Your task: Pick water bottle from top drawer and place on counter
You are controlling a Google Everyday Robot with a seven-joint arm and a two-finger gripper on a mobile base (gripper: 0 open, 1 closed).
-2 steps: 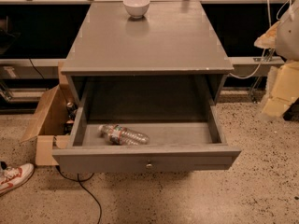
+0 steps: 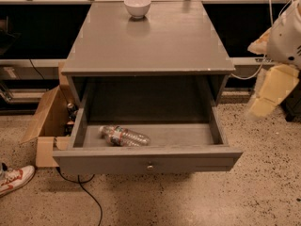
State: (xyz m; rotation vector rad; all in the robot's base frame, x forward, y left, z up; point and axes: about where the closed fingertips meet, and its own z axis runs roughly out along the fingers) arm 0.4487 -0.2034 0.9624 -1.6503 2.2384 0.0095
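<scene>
The water bottle (image 2: pixel 124 136) lies on its side in the open top drawer (image 2: pixel 146 160), left of centre, with its white cap pointing left. The drawer is pulled fully out, its round knob (image 2: pixel 150 166) at the front centre. The counter (image 2: pixel 150 41) is the flat grey top above it. My gripper (image 2: pixel 271 94) hangs at the right edge of the view. It is beside the cabinet, well right of the drawer, far from the bottle and holding nothing.
A white bowl (image 2: pixel 137 6) stands at the back centre of the counter. An open cardboard box (image 2: pixel 47 126) sits on the floor left of the cabinet. A black cable (image 2: pixel 89 194) runs under the drawer, and a red-and-white shoe (image 2: pixel 14 179) is at the lower left.
The gripper at the right edge has shifted slightly to the left. The bottle and drawer have not moved.
</scene>
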